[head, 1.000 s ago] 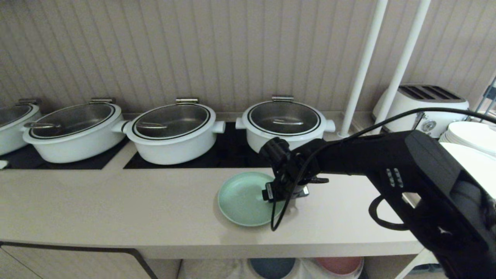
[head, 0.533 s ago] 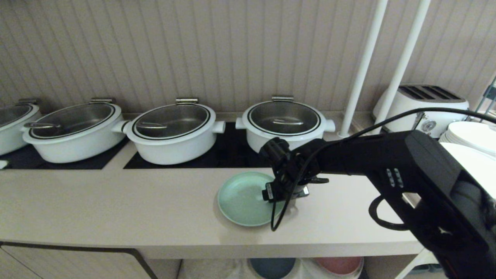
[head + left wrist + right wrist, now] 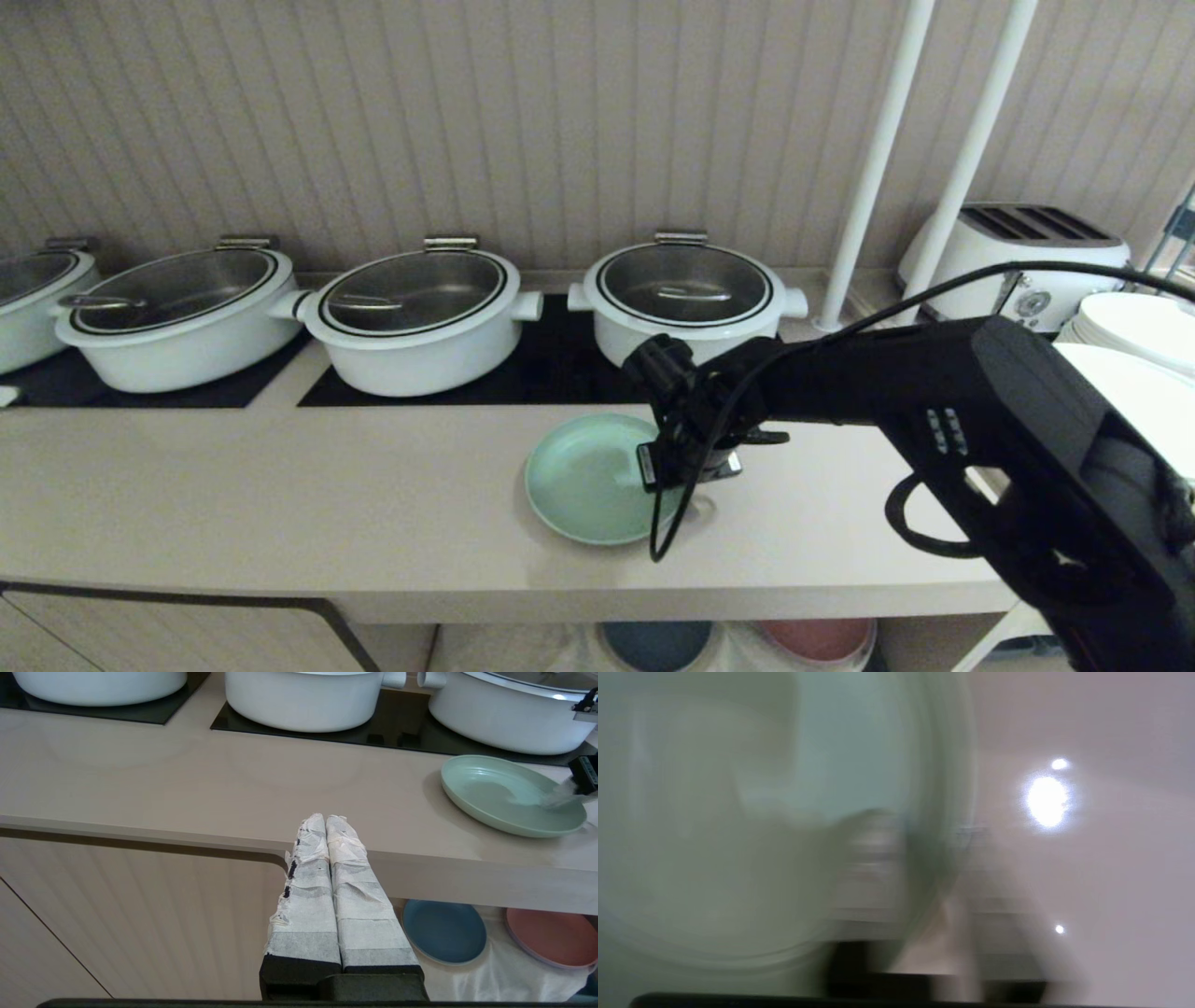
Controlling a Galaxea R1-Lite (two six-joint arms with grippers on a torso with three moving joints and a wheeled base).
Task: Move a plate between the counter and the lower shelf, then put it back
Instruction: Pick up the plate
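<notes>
I have the counter (image 3: 280, 504) running across my head view, with three full white pots on its black hob panels and a fourth cut off at the left edge. The pot nearest the mint-green plate (image 3: 583, 481) is the round white pot (image 3: 686, 299) just behind it; the middle pot (image 3: 415, 322) and the left pot (image 3: 177, 317) sit further along the same row. Each wears a glass lid, and through the glass I see only bare steel, nothing I can call food. The plate lies flat on the counter, in front of that round pot and near the front edge, with nothing in it.

Below the plate, in the lower shelf (image 3: 490, 970) with its white cloth floor, I see a dark blue plate (image 3: 444, 931) and a pink plate (image 3: 551, 938) side by side. A white toaster (image 3: 1018, 257) and stacked white plates (image 3: 1134, 322) stand well to the right of the mint plate.

My right tool (image 3: 689, 467) sits at the plate's right rim, fingers straddling the edge; the wrist view is smeared, so I cannot tell whether it grips. My left tool (image 3: 329, 826) hangs in front of the counter edge, left of the plate, its taped fingers pressed together and holding nothing.

I can read no writing or brand anywhere.
</notes>
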